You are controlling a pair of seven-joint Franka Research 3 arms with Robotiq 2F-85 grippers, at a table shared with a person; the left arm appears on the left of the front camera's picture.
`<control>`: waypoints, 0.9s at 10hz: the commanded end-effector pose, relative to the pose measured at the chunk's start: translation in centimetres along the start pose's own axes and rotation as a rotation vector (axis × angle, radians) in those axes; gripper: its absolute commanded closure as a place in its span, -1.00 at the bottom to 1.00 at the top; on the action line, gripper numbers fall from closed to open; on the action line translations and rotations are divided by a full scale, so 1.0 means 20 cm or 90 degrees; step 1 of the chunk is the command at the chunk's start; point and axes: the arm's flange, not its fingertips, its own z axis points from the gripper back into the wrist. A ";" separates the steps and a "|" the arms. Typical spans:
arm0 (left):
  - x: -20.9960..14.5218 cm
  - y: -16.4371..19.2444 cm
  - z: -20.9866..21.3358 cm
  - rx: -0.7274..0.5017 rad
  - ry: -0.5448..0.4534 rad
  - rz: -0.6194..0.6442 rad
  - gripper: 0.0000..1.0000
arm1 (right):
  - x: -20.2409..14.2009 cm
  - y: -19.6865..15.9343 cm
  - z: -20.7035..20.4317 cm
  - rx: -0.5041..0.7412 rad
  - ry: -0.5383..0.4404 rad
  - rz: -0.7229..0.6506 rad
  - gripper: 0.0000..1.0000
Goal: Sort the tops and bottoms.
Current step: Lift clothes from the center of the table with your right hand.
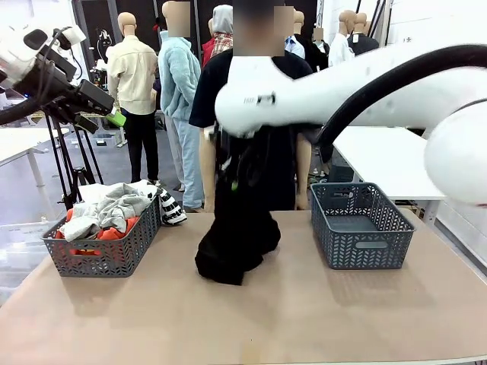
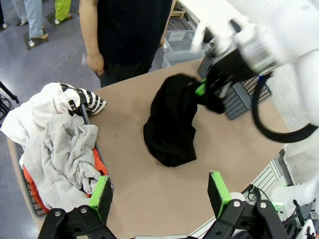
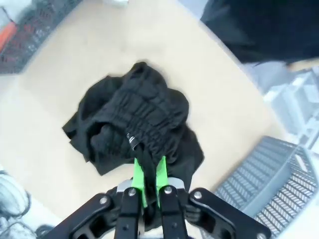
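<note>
Right hand (image 3: 147, 175) pinches shut on the bottoms (image 1: 236, 239), lifting them over mid-table, hem dragging; left hand (image 2: 159, 191) hangs wide open, empty. Thin grip on bunched cloth could slip, or the trailing hem snag the right basket (image 1: 360, 224). Tops (image 1: 114, 207) fill the left basket. No writing legible.

Tan table (image 1: 304, 319) carries two grey baskets (image 1: 104, 251) and black bottoms (image 1: 232, 247).
</note>
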 end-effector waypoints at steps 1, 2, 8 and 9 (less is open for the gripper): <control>0.00 0.00 0.00 -0.006 -0.004 0.006 -1.00 | -0.09 0.07 0.18 -0.063 -0.042 -0.002 1.00; 0.00 0.00 0.00 -0.006 -0.004 0.006 -1.00 | -0.10 0.08 0.30 -0.093 -0.083 0.005 1.00; 0.00 0.00 0.00 -0.006 -0.004 0.006 -1.00 | -0.16 0.22 0.84 -0.222 -0.237 0.012 1.00; 0.00 0.00 0.00 -0.006 -0.004 0.006 -1.00 | -0.17 0.23 0.87 -0.223 -0.242 0.008 1.00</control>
